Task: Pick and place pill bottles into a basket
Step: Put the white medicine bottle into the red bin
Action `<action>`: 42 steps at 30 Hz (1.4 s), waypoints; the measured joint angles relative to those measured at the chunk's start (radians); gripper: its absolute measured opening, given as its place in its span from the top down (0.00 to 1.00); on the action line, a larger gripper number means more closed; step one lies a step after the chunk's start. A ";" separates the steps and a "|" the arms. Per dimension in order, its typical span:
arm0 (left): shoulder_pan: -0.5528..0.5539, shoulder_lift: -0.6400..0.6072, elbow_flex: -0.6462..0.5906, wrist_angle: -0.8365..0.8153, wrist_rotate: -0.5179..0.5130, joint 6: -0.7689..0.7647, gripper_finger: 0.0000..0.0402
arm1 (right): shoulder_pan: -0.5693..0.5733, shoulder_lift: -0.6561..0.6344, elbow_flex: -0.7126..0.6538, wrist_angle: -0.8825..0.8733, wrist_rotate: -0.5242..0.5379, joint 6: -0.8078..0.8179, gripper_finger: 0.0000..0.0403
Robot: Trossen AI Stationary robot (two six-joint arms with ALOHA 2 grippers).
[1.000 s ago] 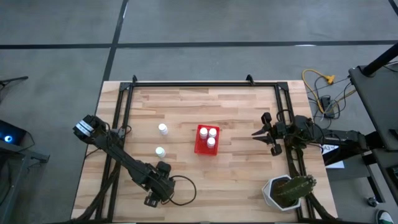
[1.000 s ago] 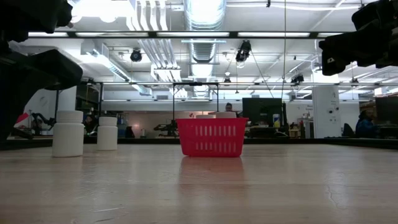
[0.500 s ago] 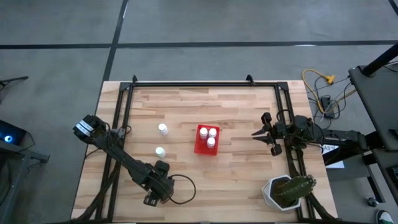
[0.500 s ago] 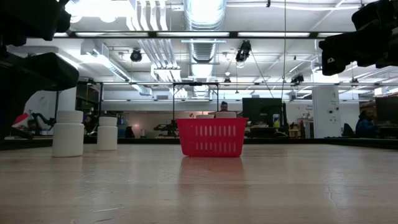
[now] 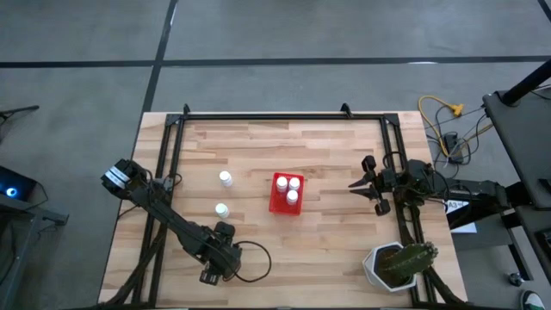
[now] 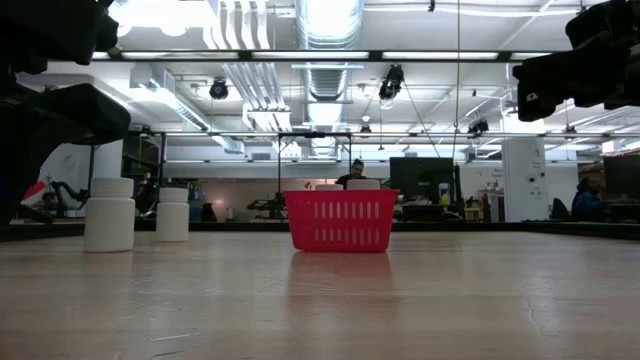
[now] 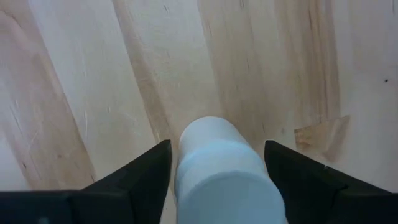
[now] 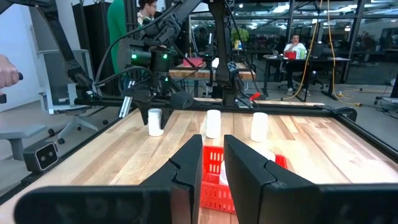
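Observation:
The red basket stands mid-table with three white pill bottles upright inside. Two more bottles stand on their bases on the wood to its left. They also show in the low view. My left gripper points down near the table's near edge, closing on a sixth bottle, which the gripper hides in the high view. That bottle shows upright under it in the right wrist view. My right gripper is shut and empty, above the table right of the basket. My left gripper is closing on the bottle's round side wall with its two fingers, one on each side. The fingers come from above, pointing down along the upright bottle. The bottle's base is at table level; it is not lifted clear.
A white pot with a green plant stands at the near right corner. A black frame runs round the table's edges. Bare wood lies between the basket and the right arm. People show in the room beyond.

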 joint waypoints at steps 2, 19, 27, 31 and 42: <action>0.000 0.000 0.000 0.001 -0.006 0.000 0.46 | 0.000 0.000 0.000 0.000 0.000 0.001 0.85; 0.050 0.000 0.042 -0.035 0.076 0.057 0.60 | 0.000 0.000 0.000 0.000 0.000 0.001 0.85; 0.145 0.000 0.105 -0.099 0.068 0.200 0.60 | 0.000 0.000 0.000 0.000 0.000 0.000 0.85; 0.215 0.000 0.156 -0.167 0.068 0.285 0.60 | 0.000 0.000 0.000 0.000 0.000 0.000 0.85; 0.383 0.000 0.330 -0.310 0.067 0.472 0.60 | 0.000 0.000 0.000 0.000 0.000 0.000 0.85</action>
